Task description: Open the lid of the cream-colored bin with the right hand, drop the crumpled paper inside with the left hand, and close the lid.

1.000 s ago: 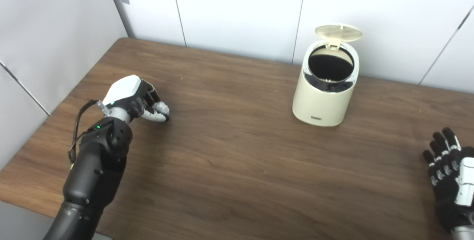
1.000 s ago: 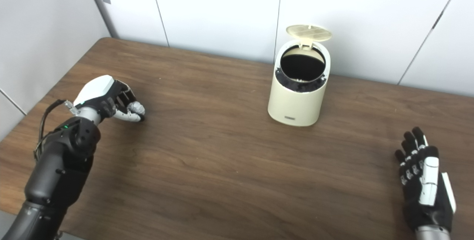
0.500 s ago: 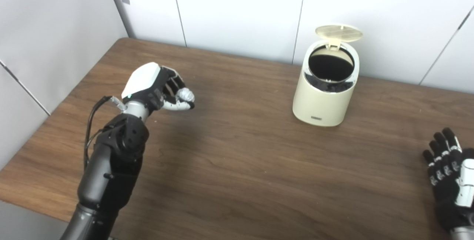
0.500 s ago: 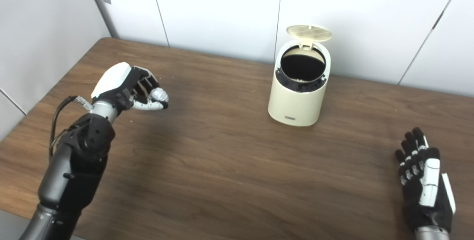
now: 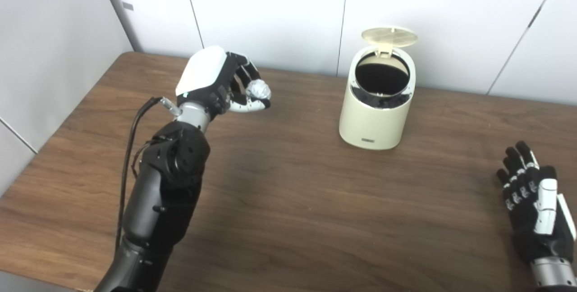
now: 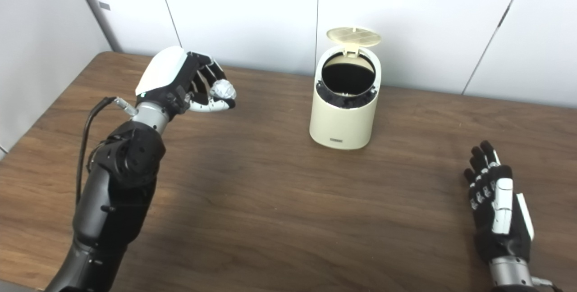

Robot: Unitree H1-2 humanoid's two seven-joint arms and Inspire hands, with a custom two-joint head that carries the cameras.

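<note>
1. The left robot hand (image 5: 216, 80) was raised above the counter (image 5: 293, 202), its fingers curled around the crumpled paper (image 5: 258, 89), which showed at its fingertips.
2. To the right of that robot hand, well apart from it, the cream-colored bin (image 5: 376, 102) stood upright on the counter with its lid (image 5: 389, 35) tipped up and back, the dark inside showing.
3. Nearer the robot and well right of the bin, the right robot hand (image 5: 534, 202) lay low over the counter, released, its fingers spread and holding nothing.
</note>
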